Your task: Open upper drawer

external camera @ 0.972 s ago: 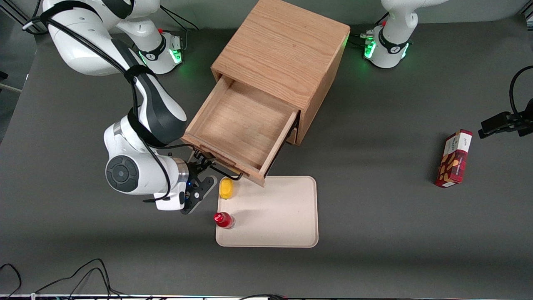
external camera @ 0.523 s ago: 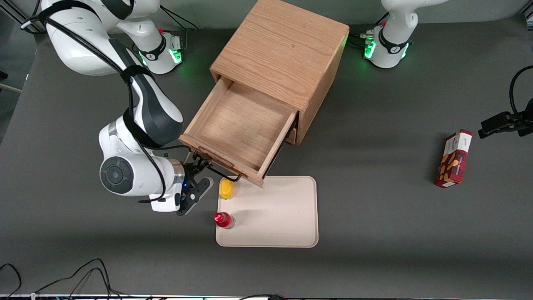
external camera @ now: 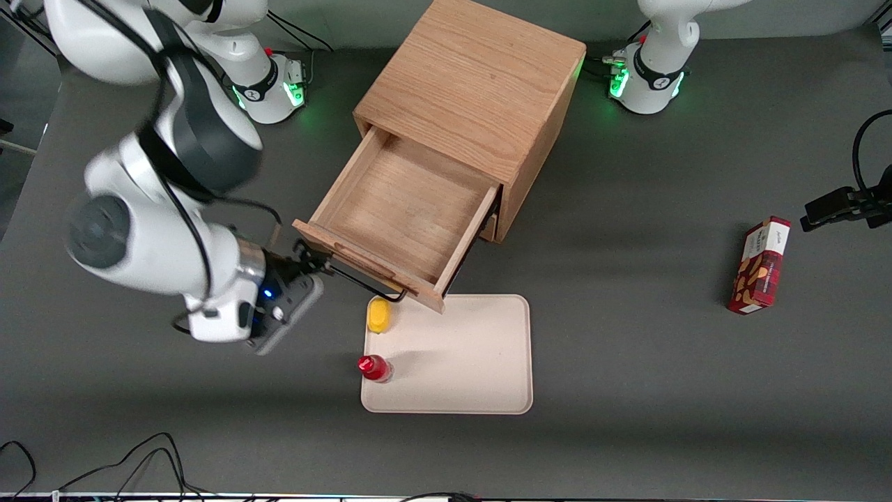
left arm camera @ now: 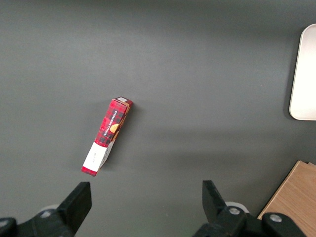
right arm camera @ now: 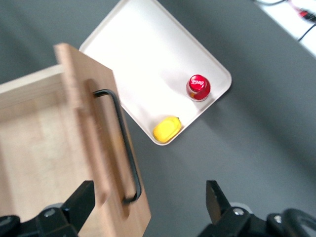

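Front view: upper drawer [external camera: 408,216] stands pulled well out of the oak cabinet [external camera: 481,84], its bare wood floor showing. End effector [external camera: 306,268] has let go of the thin black wire handle [external camera: 366,282] and risen off toward the working arm's end of the counter [external camera: 627,314]; a moment ago it was at the handle. Opening looks done.

Right wrist view: fingers spread apart, gripping nothing. Smooth cream tray [right arm camera: 148,54] carries a yellow piece [right arm camera: 167,129] and red-capped bottle [right arm camera: 198,87].

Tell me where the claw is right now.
In the front view the claw sits open beside the pulled-out upper drawer, at the end of its black handle toward the working arm, gripping nothing.
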Available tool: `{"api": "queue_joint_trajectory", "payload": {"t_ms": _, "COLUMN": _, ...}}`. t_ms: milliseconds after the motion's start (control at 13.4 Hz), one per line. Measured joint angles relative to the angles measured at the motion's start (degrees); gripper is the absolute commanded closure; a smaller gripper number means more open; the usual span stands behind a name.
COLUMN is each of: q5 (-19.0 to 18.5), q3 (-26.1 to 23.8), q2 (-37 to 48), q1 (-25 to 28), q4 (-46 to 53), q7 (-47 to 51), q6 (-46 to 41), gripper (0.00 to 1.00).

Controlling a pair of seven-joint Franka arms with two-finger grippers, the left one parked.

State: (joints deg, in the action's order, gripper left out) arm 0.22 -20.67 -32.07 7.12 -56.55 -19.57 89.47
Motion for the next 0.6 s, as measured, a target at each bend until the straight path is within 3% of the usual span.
{"api": "queue_joint_trajectory", "payload": {"t_ms": 224, "q5": -0.7, "q3": 1.4, "q2": 7.0, "q1": -0.5, "q4": -0.2, "q7": 3.4, "q6": -4.3, "gripper": 0.00}}
{"api": "queue_joint_trajectory", "payload": {"t_ms": 598, "q5": -0.9, "q3": 10.2, "q2": 13.2, "q1": -2.3, "q4": -2.0, "q7": 7.6, "q6": -11.6, "gripper": 0.00}}
